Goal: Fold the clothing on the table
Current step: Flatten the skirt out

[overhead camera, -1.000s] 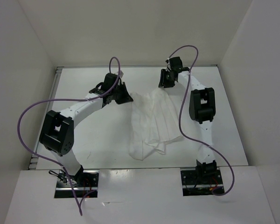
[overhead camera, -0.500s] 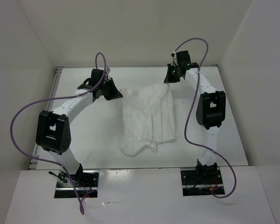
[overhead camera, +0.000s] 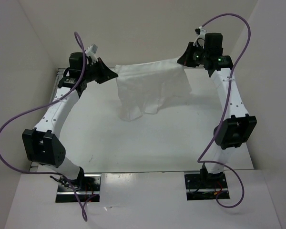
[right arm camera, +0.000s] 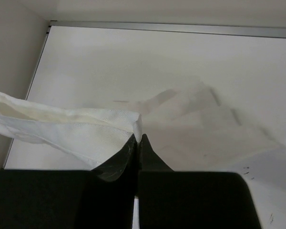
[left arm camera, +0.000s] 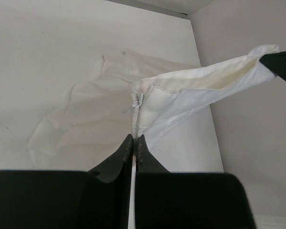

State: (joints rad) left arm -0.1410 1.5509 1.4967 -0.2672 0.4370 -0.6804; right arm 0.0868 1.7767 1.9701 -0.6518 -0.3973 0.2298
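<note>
From where I stand, the thin, creased white fabric garment (overhead camera: 150, 86) hangs in the air, pulled out wide between the two arms over the far half of the large flat white tabletop (overhead camera: 148, 143). Its top edge runs nearly taut from one pincer to the other, and the rest drapes down in soft folds with a ragged lower edge toward the left. I cannot tell whether that lower edge touches the tabletop.

The left gripper (overhead camera: 114, 75), black and pointed, is clenched on the garment's left upper corner. In the left wrist view its two fingers (left arm camera: 126, 150) are pressed together with a seam of the garment (left arm camera: 181, 95) caught at their tips.

The right gripper (overhead camera: 181, 60) is raised near the back right corner and is likewise clamped tight, pinching the opposite upper corner. Its wrist camera shows the fingers (right arm camera: 148, 152) closed together on a folded edge of the garment (right arm camera: 76, 129), which stretches away to the left above the tabletop (right arm camera: 157, 57).

A purple cable (overhead camera: 9, 129) loops from each arm, and plain white walls (overhead camera: 24, 57) stand around the tabletop.
</note>
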